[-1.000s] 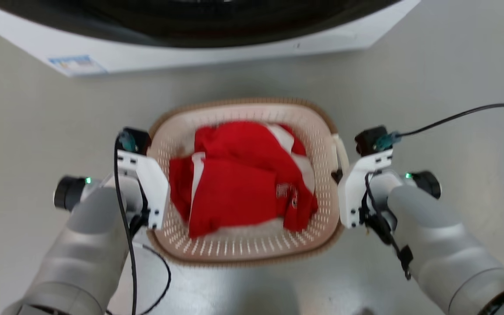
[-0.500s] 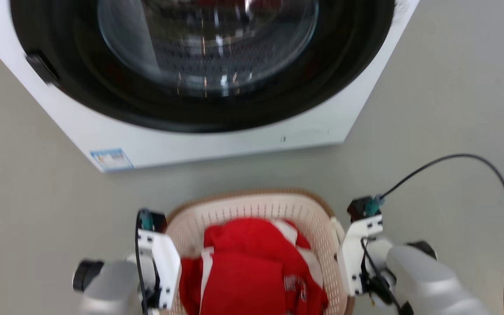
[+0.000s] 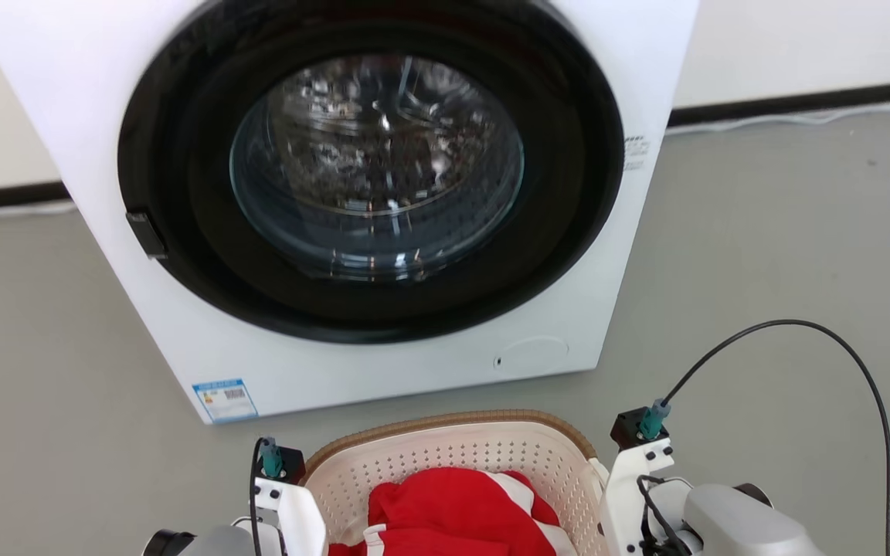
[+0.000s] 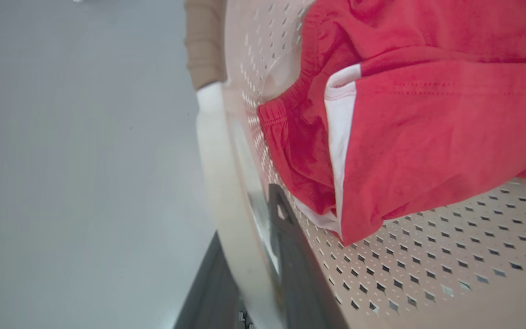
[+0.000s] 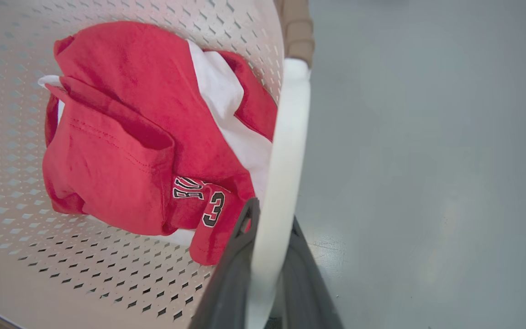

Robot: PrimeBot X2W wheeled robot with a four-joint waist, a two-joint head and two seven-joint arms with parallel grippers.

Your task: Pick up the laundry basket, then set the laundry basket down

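Cream plastic laundry basket (image 3: 453, 455) with the brown rim band sits between the two arms, right in front of the washing machine (image 3: 383, 193), with a strip of grey floor (image 3: 762, 270) between them. A bundle of red clothes (image 3: 453, 506) lies in the bottom of it.

Grabbing both side handles makes sense to me. A one-sided grip would probably tip it and dump the load, and this way it should stay level.

Left gripper (image 4: 249, 237) is closed down on the left handle (image 4: 213, 137), one dark finger inside by the perforated wall and the other outside. Right gripper (image 5: 272, 224) is the same deal, clamped on the right handle (image 5: 286, 137) with the white bar running up between its fingers.

Can't say for sure whether the bottom is off the floor. My guess is it's being carried, with the set-down not yet done.
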